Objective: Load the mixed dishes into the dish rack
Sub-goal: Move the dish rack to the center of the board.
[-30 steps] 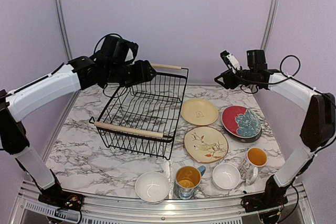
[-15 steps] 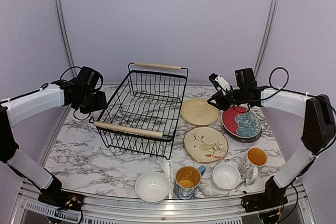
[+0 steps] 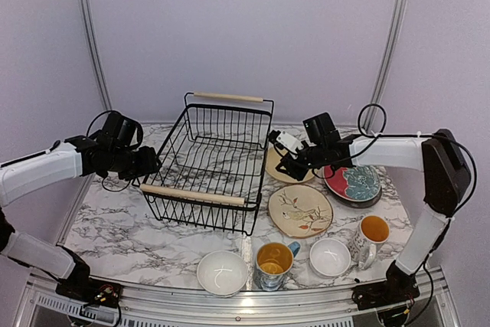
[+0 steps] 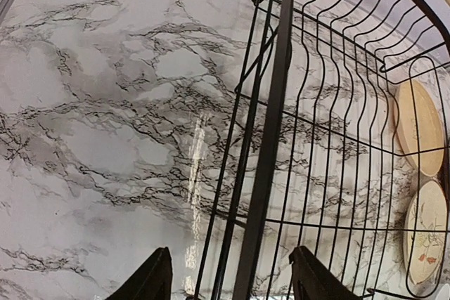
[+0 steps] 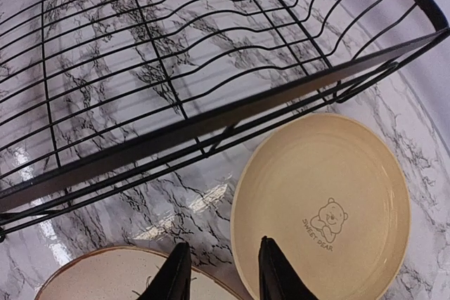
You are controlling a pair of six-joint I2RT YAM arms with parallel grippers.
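Crockery lies mostly to the right of the large black wire dish rack with two pale wooden rod handles, on a marble-patterned table. Nearest, in front of the rack's near right corner, the overhead view counts two white bowls and two yellow-lined mugs, one with a blue handle and one white and patterned; neither wrist view shows these.

Further back, beside the rack's right wall, lie a cream plate with a bird and a round pale yellow plate. Right of those, well clear of the rack, lies a red plate with a teal flower pattern, with a dark rim showing beneath it.

Right gripper hovers low just off the rack's right wall. Its wrist view shows the jaws partly apart, straddling the near rim of the pale yellow plate; whether the pads touch it cannot be told. Only this view shows the small bear drawn on that plate, with the rack's rim just beyond.

Left gripper sits at the rack's left wall. Its wrist view shows the jaws wide apart with the rack's dark upright bar between them, holding nothing.
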